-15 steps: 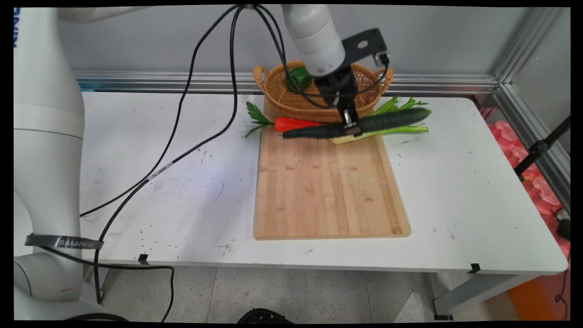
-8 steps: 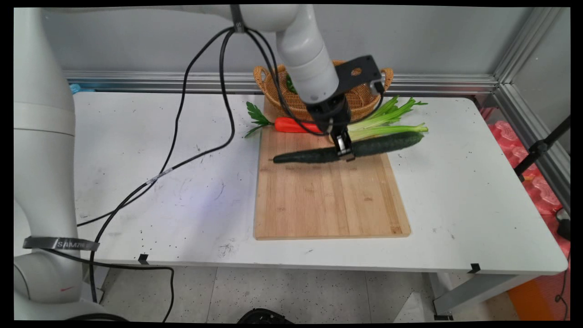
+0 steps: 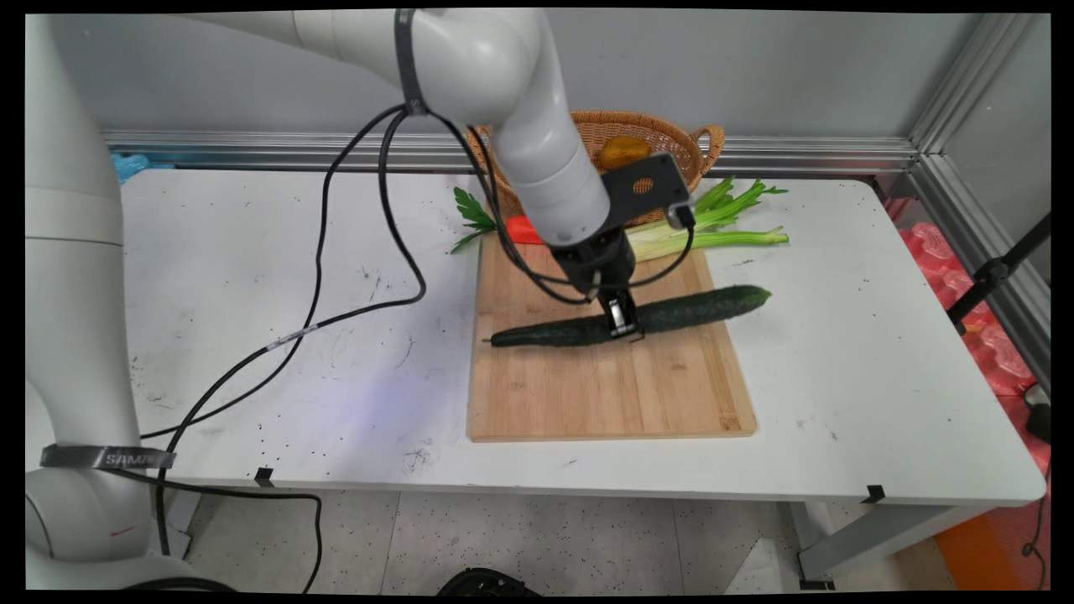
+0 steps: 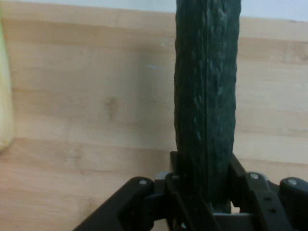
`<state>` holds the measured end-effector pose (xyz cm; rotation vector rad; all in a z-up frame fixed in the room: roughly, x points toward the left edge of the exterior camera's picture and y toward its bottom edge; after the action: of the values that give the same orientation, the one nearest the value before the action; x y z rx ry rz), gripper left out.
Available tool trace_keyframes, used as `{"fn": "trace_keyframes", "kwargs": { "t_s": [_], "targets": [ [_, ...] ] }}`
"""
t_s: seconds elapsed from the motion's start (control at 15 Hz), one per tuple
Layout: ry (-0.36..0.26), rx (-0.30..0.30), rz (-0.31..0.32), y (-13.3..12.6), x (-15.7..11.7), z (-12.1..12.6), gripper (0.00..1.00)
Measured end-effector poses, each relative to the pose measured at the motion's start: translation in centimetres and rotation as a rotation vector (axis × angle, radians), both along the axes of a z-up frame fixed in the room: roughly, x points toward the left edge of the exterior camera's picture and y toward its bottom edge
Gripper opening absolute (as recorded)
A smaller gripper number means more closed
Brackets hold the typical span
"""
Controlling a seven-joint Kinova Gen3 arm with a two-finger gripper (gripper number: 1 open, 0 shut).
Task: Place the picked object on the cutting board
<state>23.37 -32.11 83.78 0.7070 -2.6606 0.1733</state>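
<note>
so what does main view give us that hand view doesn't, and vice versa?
Main only: the basket with something orange in it, the carrot, the celery, the table, the cables, and the whole cucumber running across the board.

Hand only: close up, the jaws pressed on either side of the cucumber, and its bumpy skin.

Both: the gripper shut on the cucumber above the board.

Bare room is lying on the near half of the pale wooden cutting board point(image 3: 612, 394). Behind, the green celery stalks point(image 3: 713, 235), orange carrot point(image 3: 522, 228) and woven wicker basket point(image 3: 671, 138) are crowding the far edge.
</note>
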Motion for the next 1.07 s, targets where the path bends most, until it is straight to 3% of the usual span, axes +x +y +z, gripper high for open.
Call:
{"fn": "trace_keyframes", "kwargs": {
  "t_s": [0.4, 0.93, 1.0, 1.07],
  "targets": [
    [0.006, -0.001, -0.022, 1.8, -0.1, -1.8, 0.00],
    [0.013, -0.020, -0.048, 2.4, -0.1, -3.5, 0.00],
    [0.015, -0.022, -0.051, 2.4, -0.1, -3.7, 1.00],
    [0.018, -0.024, -0.052, 2.4, -0.1, -3.8, 1.00]
  ]
}}
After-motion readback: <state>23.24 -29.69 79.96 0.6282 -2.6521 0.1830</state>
